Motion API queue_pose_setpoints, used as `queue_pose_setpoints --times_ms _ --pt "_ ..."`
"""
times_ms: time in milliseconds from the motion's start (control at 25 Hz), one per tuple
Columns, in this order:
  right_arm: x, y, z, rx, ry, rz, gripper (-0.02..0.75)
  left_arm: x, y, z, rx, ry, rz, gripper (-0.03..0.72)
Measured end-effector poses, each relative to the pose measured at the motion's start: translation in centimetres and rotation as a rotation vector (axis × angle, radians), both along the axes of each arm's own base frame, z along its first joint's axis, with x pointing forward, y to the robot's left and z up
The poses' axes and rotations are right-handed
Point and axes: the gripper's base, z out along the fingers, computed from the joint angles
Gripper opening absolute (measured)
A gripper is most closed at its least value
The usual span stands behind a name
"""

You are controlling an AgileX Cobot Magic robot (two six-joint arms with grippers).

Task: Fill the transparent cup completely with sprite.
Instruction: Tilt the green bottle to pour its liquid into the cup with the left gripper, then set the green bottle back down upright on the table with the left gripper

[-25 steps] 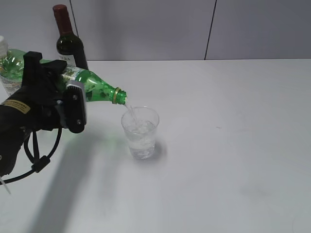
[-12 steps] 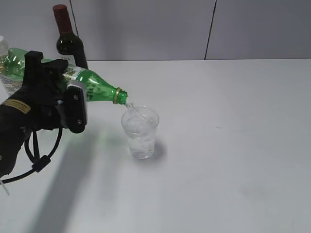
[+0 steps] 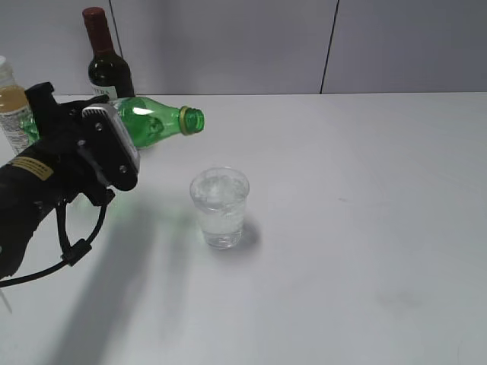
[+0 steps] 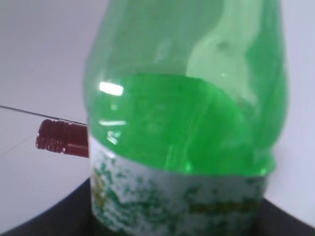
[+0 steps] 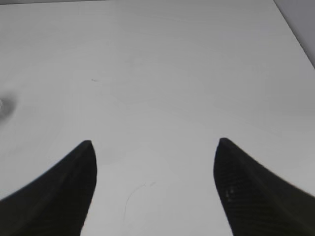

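Cup (image 3: pixel 219 207): clear plastic, upright on the white table (image 3: pixel 365 228), left of centre in the exterior view; filled with fizzy clear liquid almost to the rim.

Sprite bottle (image 3: pixel 156 124): green, uncapped, yellow neck ring, lying close to horizontal in the air with its open mouth pointing right, above and to the left of the cup, apart from it. No stream falls from the mouth.

Left gripper (image 3: pixel 95 148): clamped around the bottle's labelled body; its wrist view is filled by the bottle (image 4: pixel 184 123).

Right gripper (image 5: pixel 155 189): fingers spread wide over bare table, holding nothing.

Wine bottle (image 3: pixel 105 65): dark, red-capped, upright at the back left.

Juice bottle (image 3: pixel 13 106): amber, at the left edge.
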Motion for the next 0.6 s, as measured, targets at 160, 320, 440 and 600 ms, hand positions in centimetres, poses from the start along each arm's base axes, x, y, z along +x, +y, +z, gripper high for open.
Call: queue_pose_setpoints --times_ms 160,320,440,600 --pt "0.0 0.0 0.0 0.0 0.0 0.0 0.564 0.0 -0.3 0.0 -0.166 0.027 -0.007 0.411" --pt "0.0 0.0 0.0 0.0 0.0 0.0 0.564 -0.1 -0.5 0.1 -0.374 0.067 -0.01 0.411" --pt "0.0 0.0 0.0 0.0 0.0 0.0 0.564 0.2 -0.2 0.2 -0.531 0.098 -0.015 0.411" --pt "0.0 0.0 0.0 0.0 0.0 0.0 0.564 0.6 0.5 0.4 -0.719 0.123 -0.018 0.411"
